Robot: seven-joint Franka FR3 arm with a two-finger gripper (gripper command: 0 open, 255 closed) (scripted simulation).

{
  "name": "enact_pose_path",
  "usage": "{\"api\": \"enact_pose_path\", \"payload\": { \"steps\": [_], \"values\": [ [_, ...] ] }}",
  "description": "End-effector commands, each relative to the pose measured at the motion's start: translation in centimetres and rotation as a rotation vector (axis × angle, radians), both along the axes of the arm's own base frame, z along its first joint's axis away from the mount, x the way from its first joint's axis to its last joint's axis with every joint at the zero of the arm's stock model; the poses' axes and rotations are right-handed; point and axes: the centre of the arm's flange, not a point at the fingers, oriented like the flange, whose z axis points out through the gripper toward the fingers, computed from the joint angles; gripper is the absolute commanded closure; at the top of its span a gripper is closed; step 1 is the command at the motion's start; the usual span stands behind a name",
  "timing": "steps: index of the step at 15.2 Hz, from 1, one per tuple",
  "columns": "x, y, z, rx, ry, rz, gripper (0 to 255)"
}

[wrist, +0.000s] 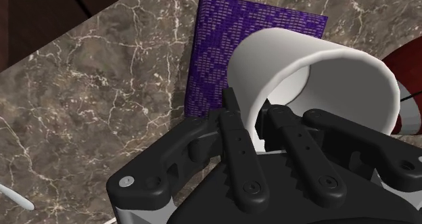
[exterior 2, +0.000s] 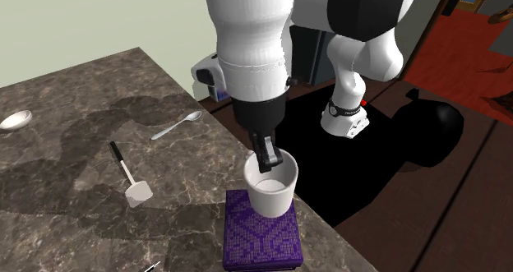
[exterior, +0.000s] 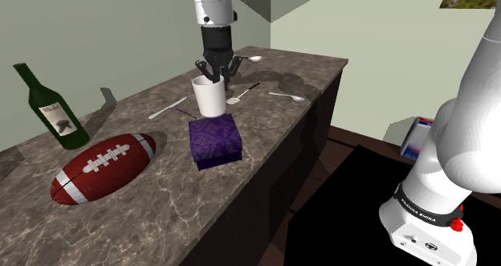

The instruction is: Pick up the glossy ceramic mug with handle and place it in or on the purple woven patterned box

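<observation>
My claw [exterior 2: 268, 157] is clamped on the rim of the white mug [exterior 2: 271, 192], with one finger inside and one outside. The mug is upright over the far edge of the purple patterned box [exterior 2: 259, 242] on the marble tabletop [exterior 2: 74, 89]. I cannot tell whether they touch.

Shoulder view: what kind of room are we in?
Probably a home kitchen or bar area. There is a long marble-patterned counter against a plain wall, and a green wine bottle, a spoon and a white mug on or over it.
</observation>
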Motion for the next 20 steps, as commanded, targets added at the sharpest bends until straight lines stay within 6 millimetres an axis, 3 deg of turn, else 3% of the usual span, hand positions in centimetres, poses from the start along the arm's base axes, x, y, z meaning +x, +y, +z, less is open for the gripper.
{"api": "enact_pose_path", "payload": {
  "steps": [1, 5, 12, 13, 18, 20],
  "values": [
    [0.0, 0.0, -1.1, 0.0, -0.001, 0.0, 255],
    [0.0, 0.0, -2.9, 0.0, -0.001, 0.0, 255],
    [0.0, 0.0, -2.9, 0.0, -0.001, 0.0, 255],
    [0.0, 0.0, -2.9, 0.0, -0.001, 0.0, 0],
    [0.0, 0.0, -2.9, 0.0, -0.001, 0.0, 0],
    [0.1, -0.2, -0.3, 0.0, -0.001, 0.0, 0]
  ]
}}
